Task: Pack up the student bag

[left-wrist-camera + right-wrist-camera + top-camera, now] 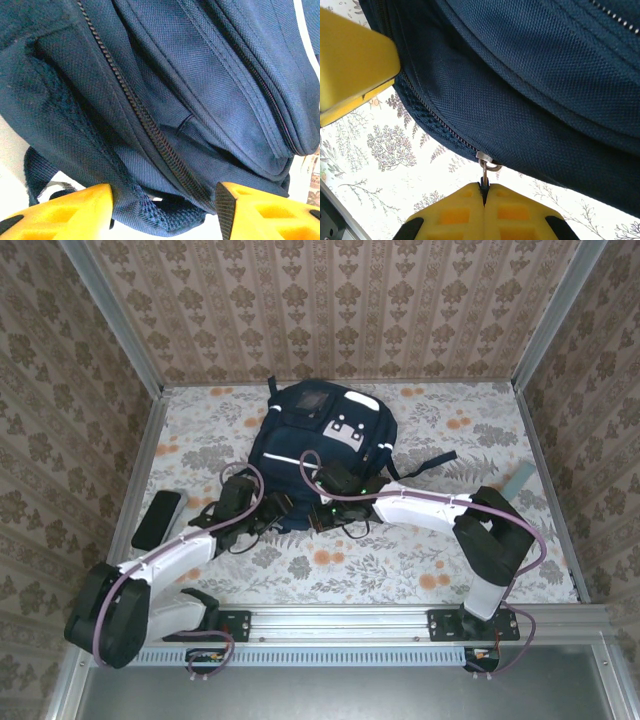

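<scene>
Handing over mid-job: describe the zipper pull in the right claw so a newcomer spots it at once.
Start at the navy bag in the middle of the table. Along its near edge runs a dark zipper, and on it hangs the pull, pinched in the shut right claw. It is a small silver ring against dark fabric.

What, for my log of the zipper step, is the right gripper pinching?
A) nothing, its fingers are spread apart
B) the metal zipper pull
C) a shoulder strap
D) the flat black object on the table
B: in the right wrist view the right gripper has its yellow fingers closed together on the small metal zipper pull, which hangs from the zipper line of the student bag.
</scene>
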### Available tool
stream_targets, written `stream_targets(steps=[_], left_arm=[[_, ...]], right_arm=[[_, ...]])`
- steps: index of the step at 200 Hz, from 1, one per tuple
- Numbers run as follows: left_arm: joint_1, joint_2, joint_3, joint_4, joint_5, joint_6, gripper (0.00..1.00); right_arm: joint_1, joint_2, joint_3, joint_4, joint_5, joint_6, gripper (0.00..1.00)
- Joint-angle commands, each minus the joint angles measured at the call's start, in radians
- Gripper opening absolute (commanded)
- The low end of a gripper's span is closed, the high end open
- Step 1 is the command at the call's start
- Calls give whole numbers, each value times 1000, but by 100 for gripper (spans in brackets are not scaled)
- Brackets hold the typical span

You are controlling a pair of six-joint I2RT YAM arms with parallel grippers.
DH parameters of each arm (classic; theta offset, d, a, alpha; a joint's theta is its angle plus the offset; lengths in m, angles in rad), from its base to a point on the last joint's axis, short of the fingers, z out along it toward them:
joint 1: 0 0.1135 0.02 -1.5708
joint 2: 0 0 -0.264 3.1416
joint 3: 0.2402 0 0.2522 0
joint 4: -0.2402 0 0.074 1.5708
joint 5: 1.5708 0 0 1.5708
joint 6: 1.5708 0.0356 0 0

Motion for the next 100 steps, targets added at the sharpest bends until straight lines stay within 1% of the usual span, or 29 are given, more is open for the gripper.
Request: stream_targets(steps=[1,11,22,26,36,47,54,70,80,100], left_arm=[[-10,24,32,89,49,-43,57],[-13,21,37,80,35,-40,57],[-17,18,51,28,-2,-24,55],[-18,19,58,9,-16,-18,53],[-20,28,67,-17,-39,-1,43],[-24,39,67,-35,-63,8,30],[-25,49,66,-46,-75,15,24],[-25,62,53,-71,-110,29,15],[-24,63,38,-73,-129,35,10],[-21,65,30,-99,-159,56,5]], right_arm=[[4,-44,-23,13,-34,14,0],[4,-48,-25,8,-26,15,0],[4,-54,-26,-2,-7,13,0],[4,-56,-26,-9,4,12,0],[4,-61,-24,-29,37,6,0],[4,-65,-20,-61,88,0,0],[2,-71,-21,-79,115,-11,0],[-9,-90,-41,-108,180,-36,0],[-27,-103,-61,-116,199,-48,0],[-79,-124,-91,-136,235,-66,0]])
